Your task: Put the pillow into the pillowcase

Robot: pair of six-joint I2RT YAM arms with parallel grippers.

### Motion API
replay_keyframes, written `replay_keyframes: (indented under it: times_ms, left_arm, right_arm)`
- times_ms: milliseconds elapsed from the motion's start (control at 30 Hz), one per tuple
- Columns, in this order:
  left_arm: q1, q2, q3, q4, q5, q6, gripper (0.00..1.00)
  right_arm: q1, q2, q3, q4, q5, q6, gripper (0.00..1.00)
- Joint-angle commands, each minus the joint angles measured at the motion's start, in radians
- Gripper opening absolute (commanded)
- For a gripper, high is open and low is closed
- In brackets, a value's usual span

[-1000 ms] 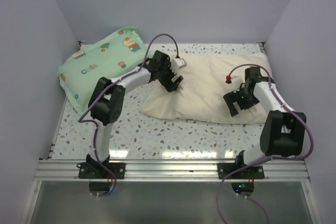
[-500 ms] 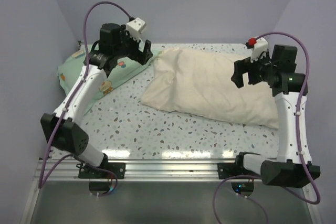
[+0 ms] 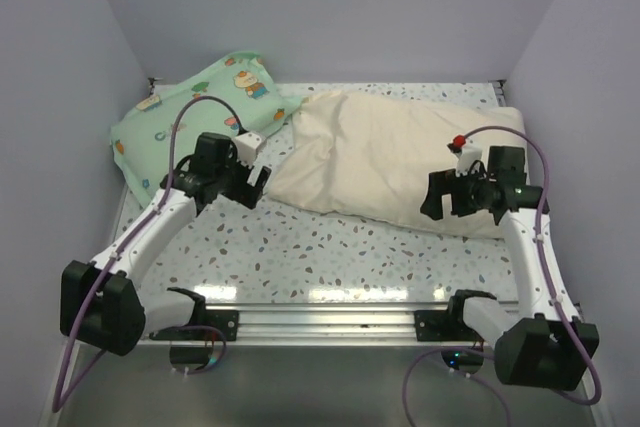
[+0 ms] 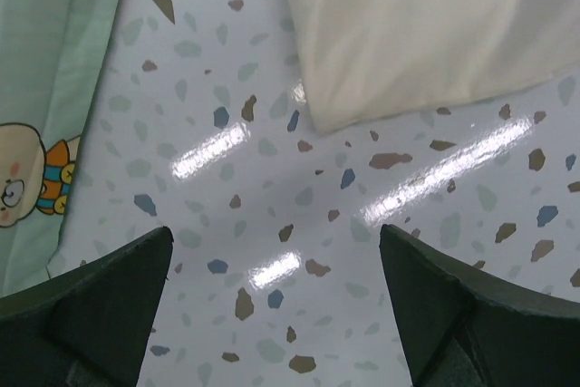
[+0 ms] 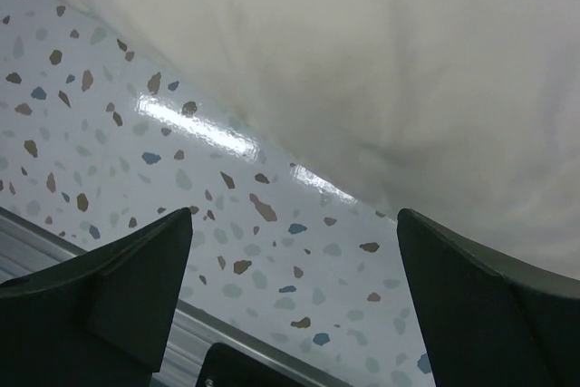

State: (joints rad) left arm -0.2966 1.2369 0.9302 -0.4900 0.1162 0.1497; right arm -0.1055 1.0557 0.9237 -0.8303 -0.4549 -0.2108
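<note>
Your left gripper's (image 3: 258,187) fingers (image 4: 91,314) are spread wide with nothing between them, over bare speckled table (image 3: 330,257) at centre left of the top view. The mint-green cartoon pillowcase (image 3: 190,112) lies in the upper left, just beyond that gripper. Right of it, the pillow (image 3: 390,157) lies plump across the upper centre and right. It looks filled, and it is outside the pillowcase. In the left wrist view its corner (image 4: 408,24) sits apart from the fingers. Your right gripper (image 3: 430,199) hangs at the pillow's near right edge, its fingers (image 5: 109,287) parted and empty.
</note>
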Motion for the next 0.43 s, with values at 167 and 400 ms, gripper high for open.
replay_keyframes:
  times_ms: [167, 400]
  left_arm:
    - [0.025, -0.077, -0.088, 0.102, -0.050, -0.007, 1.00]
    - [0.036, -0.073, -0.062, 0.097, -0.056, -0.009, 1.00]
  right_arm:
    - [-0.002, -0.097, -0.036, 0.108, 0.012, 0.039, 0.99]
    - [0.000, -0.089, -0.043, 0.111, -0.002, 0.060, 0.99]
